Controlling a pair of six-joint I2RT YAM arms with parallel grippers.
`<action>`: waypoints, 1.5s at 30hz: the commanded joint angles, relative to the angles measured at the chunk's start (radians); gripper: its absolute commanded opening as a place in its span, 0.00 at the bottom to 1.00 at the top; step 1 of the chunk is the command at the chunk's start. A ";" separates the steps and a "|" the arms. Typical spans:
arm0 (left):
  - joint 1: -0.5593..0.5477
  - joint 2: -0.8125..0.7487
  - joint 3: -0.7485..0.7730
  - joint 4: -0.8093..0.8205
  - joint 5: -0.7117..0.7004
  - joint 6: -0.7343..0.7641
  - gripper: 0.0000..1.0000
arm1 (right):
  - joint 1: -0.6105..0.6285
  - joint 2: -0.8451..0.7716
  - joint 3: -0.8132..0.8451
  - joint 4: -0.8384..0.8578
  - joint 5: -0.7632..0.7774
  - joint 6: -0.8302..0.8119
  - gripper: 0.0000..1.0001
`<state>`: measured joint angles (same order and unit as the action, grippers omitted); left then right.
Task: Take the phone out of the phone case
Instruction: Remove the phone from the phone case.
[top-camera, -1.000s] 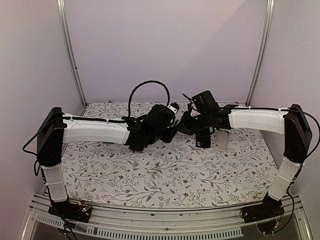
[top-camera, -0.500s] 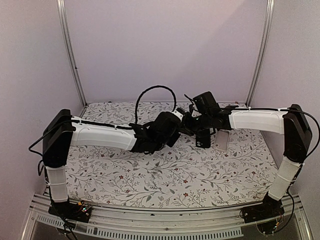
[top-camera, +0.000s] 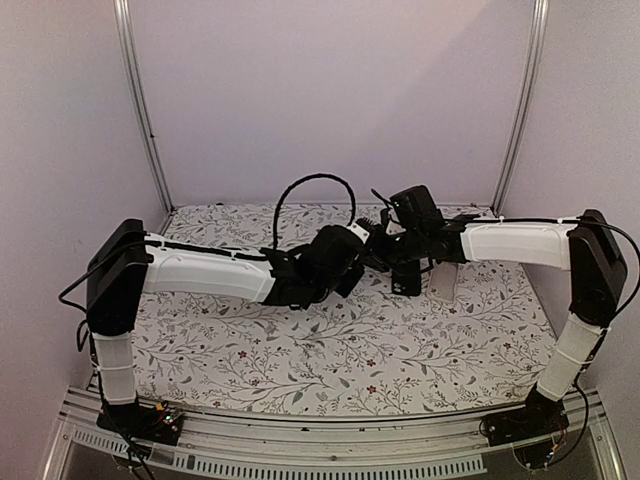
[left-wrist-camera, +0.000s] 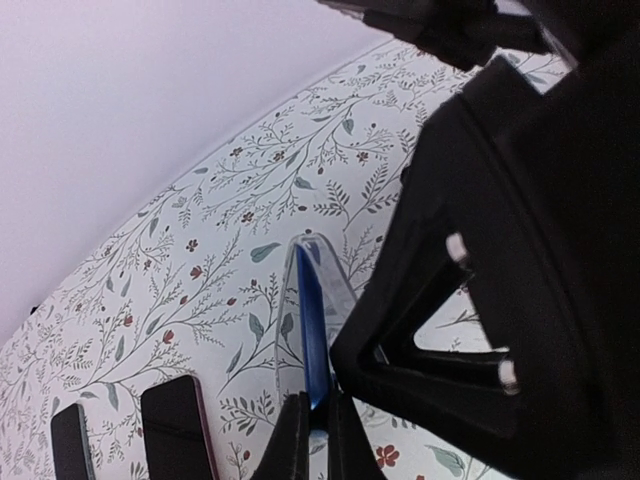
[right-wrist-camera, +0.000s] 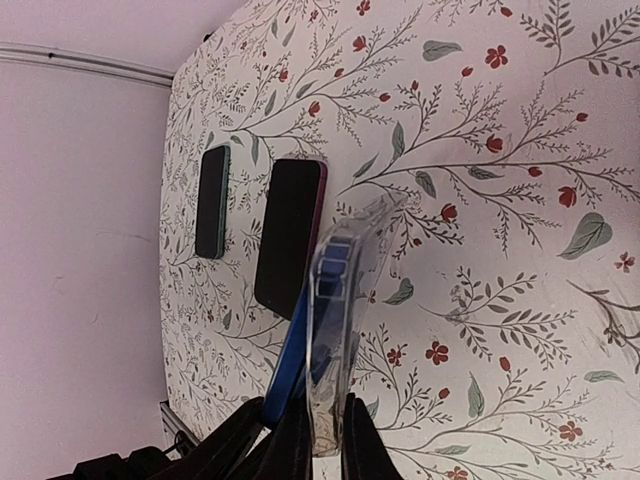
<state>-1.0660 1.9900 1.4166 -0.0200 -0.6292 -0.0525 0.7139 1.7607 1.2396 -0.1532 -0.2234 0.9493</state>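
Note:
The blue phone (left-wrist-camera: 315, 330) and its clear phone case (left-wrist-camera: 337, 275) are held on edge above the floral table, between the two arms. In the left wrist view my left gripper (left-wrist-camera: 318, 432) is shut on the phone's blue edge. My right gripper (right-wrist-camera: 322, 432) is shut on the clear case (right-wrist-camera: 342, 300). From that side the blue phone (right-wrist-camera: 290, 360) leans out to the left of the case. In the top view the left gripper (top-camera: 360, 256) and right gripper (top-camera: 386, 250) meet at the back middle of the table, and the phone is hidden between them.
A black phone with a red rim (right-wrist-camera: 288, 235) and a dark green-edged phone (right-wrist-camera: 212, 200) lie flat on the table below. In the top view another black slab (top-camera: 407, 277) and a grey slab (top-camera: 444, 280) show under the right arm. A back wall and metal posts stand close behind.
My left arm has reached right to the right gripper, and its jaws have gone from open to shut on the phone. The right arm has stayed almost still.

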 joint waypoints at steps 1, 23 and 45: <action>0.027 -0.010 0.017 0.004 -0.001 -0.038 0.00 | 0.009 -0.078 -0.007 0.077 -0.081 -0.008 0.00; 0.064 -0.141 -0.015 -0.003 0.079 -0.073 0.00 | -0.005 -0.058 -0.034 0.027 -0.034 -0.050 0.00; 0.106 -0.242 -0.089 0.004 0.155 -0.118 0.00 | -0.022 -0.052 -0.061 -0.011 -0.002 -0.079 0.00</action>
<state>-1.0092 1.8355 1.3300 -0.0849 -0.4305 -0.1238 0.7124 1.7298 1.2037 -0.1024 -0.2737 0.9005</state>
